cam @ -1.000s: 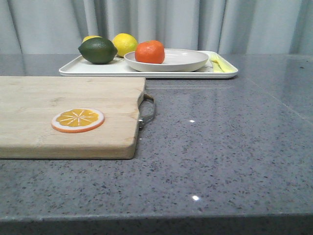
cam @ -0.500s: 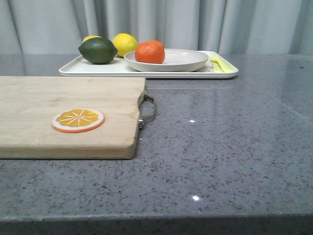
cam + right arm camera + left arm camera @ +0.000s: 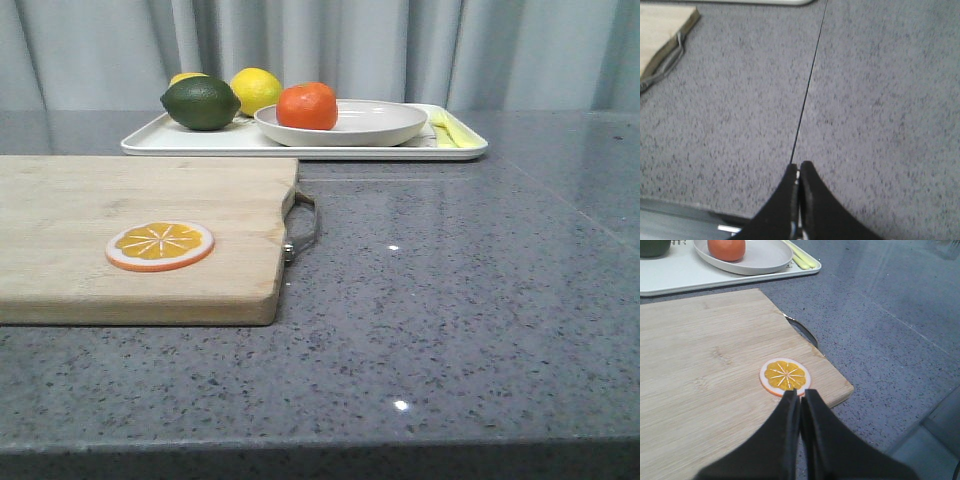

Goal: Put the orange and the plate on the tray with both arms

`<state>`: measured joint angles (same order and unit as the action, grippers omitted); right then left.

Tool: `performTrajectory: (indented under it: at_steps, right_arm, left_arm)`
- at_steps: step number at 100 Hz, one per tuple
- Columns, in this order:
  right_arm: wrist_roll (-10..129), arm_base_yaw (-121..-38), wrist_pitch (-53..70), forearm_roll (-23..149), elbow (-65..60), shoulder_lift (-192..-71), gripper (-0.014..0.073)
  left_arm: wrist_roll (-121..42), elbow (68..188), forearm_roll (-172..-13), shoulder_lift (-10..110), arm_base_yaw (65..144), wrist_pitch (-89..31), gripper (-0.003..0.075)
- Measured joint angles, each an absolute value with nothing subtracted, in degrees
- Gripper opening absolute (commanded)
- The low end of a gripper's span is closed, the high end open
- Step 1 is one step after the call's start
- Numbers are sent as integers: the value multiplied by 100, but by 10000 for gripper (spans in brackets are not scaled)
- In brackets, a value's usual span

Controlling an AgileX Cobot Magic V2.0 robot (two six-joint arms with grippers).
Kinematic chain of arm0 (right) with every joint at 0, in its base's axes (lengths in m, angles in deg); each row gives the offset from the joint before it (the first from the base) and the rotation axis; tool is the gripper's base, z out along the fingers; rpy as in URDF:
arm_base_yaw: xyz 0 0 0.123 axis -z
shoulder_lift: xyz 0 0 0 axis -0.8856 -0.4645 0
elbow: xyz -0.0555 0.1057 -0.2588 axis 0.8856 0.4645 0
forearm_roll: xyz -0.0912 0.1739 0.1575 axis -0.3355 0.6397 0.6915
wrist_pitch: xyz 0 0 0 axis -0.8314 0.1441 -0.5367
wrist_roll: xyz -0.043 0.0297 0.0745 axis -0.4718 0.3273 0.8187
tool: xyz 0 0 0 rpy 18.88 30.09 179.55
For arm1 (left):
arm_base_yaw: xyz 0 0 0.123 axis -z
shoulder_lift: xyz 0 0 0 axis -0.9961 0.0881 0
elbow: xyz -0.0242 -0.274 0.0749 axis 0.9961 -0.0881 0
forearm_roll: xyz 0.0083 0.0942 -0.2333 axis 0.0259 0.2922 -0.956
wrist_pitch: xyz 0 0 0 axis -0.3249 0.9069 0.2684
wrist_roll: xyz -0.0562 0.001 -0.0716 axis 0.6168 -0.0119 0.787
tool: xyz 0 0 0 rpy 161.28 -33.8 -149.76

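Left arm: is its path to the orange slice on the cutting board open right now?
Probably yes. The left gripper, shut, sits just short of the orange slice, and nothing lies between them on the cutting board.

Wooden cutting board (image 3: 140,235), orange slice (image 3: 160,246) on it, lime (image 3: 201,103), lemon (image 3: 256,90)

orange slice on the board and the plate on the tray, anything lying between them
No object. In the left wrist view, only bare cutting board, a strip of table and the tray rim separate the orange slice from the plate.

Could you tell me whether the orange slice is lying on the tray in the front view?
No, the orange slice lies on the wooden cutting board, well in front of the tray.
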<state>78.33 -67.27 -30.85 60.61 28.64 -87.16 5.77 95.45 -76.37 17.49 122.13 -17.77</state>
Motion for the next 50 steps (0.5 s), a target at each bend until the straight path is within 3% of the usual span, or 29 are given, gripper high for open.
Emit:
performTrajectory:
  at_steps: [50]
  right_arm:
    - [7830,-6727,-3338,6061,2864,-8716,-68]
  left_arm:
    - [577,9545,-7637,1749,12213,-1777,-19]
